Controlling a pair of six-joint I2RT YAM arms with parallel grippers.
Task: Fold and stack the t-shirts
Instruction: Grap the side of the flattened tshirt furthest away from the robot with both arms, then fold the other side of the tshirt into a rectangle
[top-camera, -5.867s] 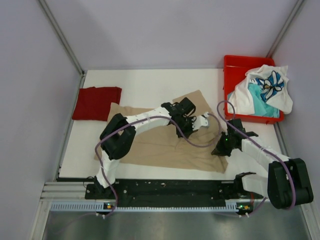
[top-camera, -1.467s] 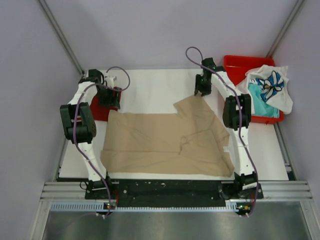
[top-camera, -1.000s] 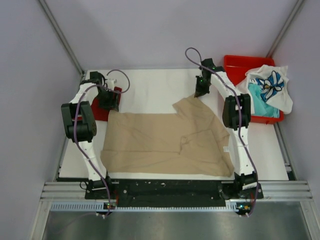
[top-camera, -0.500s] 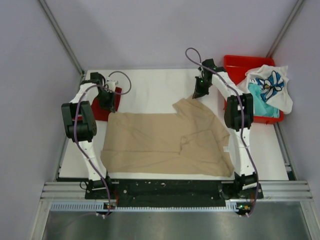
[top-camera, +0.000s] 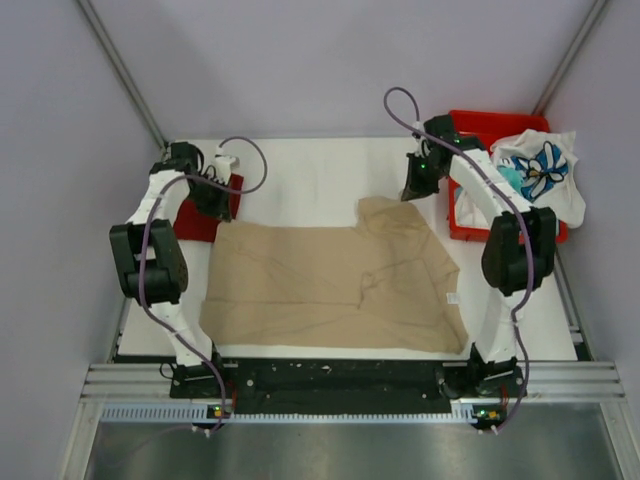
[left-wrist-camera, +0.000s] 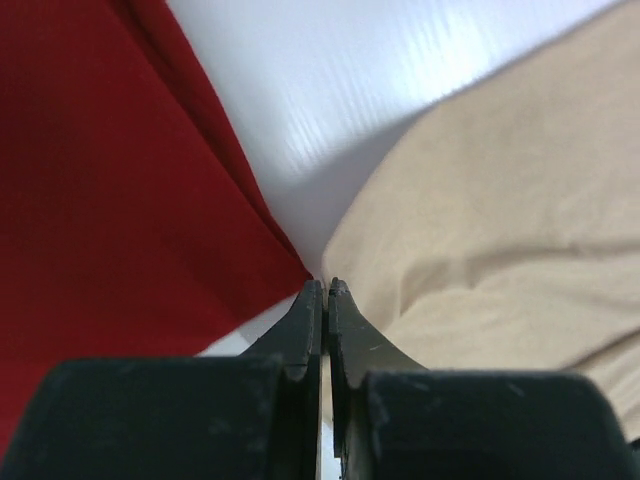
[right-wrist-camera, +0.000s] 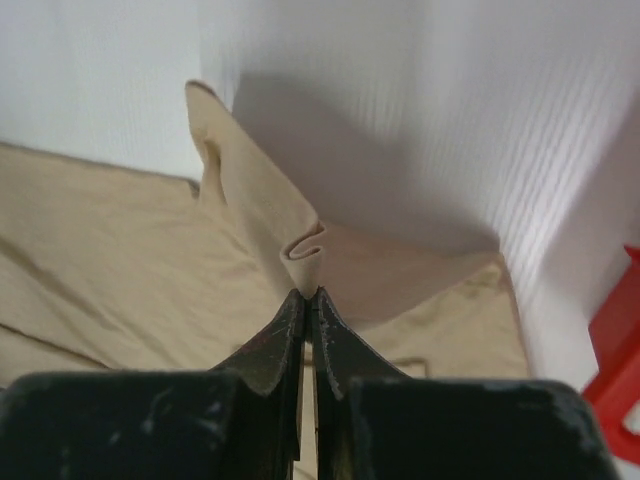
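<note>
Moved since earlier: right gripper (top-camera: 412, 192) has drawn its corner of the plain tan cloth t-shirt (top-camera: 330, 285) toward the red plastic bin (top-camera: 470, 122); left gripper (top-camera: 213, 203) has closed.
Top view: tan shirt spread mid-table, far corners taken, apparently for folding; white cloth t-shirt (top-camera: 545, 170) carries a blue print with no readable words.
Left wrist: jaws fully together at the tan corner, beside the folded dark red cloth t-shirt (left-wrist-camera: 100, 180); whether cloth is caught, cannot tell.
Right wrist: jaws pinched on a raised tan fold; no writing.

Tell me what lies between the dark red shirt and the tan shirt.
A wedge of bare white table separates dark red shirt and tan shirt, narrowing toward the left fingers; left wrist view.
</note>
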